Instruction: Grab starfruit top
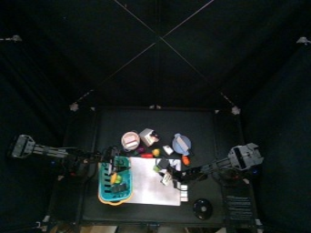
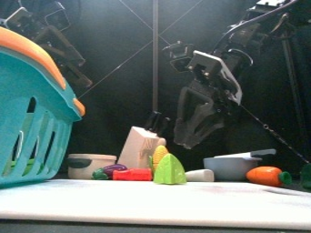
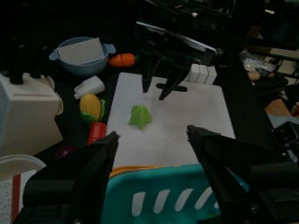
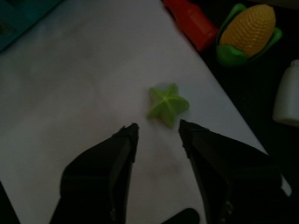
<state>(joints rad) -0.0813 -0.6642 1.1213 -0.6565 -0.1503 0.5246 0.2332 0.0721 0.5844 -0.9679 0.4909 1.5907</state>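
The starfruit (image 4: pixel 167 103), a small yellow-green star-shaped piece, lies on the white mat (image 4: pixel 82 96). It also shows in the front view as starfruit (image 2: pixel 168 169) and in the left wrist view as starfruit (image 3: pixel 142 115). My right gripper (image 4: pixel 158 131) hangs just above it, open, with its jaws either side of a spot just short of the fruit and nothing between them. In the front view the right gripper (image 2: pixel 195 135) is above and slightly right of the fruit. My left gripper (image 3: pixel 152 162) stands open over the teal basket (image 3: pixel 176 199).
Beside the mat lie a corn cob (image 4: pixel 249 31), a red piece (image 4: pixel 191 19) and a white block (image 2: pixel 138 146). A grey-blue bowl (image 3: pixel 82 54) and an orange piece (image 3: pixel 122 59) sit further back. The basket (image 2: pixel 31 127) fills the front left.
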